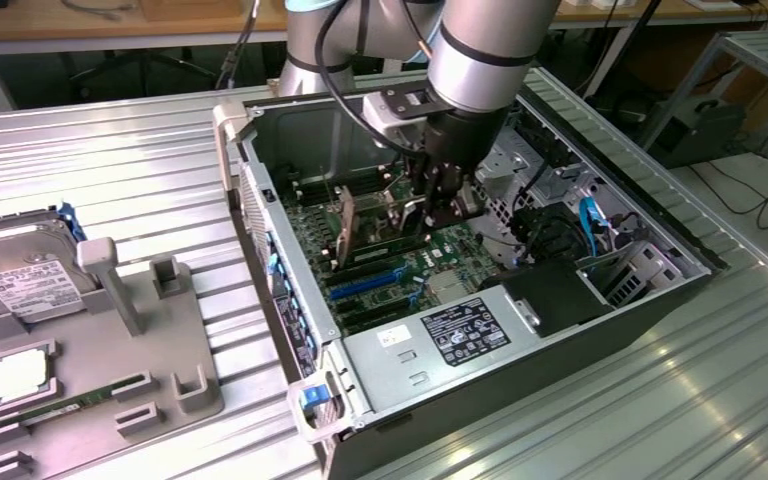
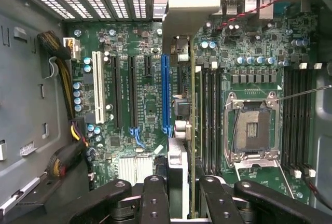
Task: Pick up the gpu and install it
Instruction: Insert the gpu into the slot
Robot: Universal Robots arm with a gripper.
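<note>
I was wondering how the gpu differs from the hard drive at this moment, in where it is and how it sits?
The gpu stands on edge inside the open case; the hard drive lies label-up on the grey fixture outside it. The gripper is shut on the gpu; the hard drive is free of it. Both are flat, rectangular parts.

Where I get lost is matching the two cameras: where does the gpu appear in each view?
Exterior view: the gpu stands upright inside the open case, at the gripper, above the motherboard.
Wrist view: the gpu runs edge-on between the fingers of the gripper.
Shared landmark: the blue slot beside the gpu.
</note>
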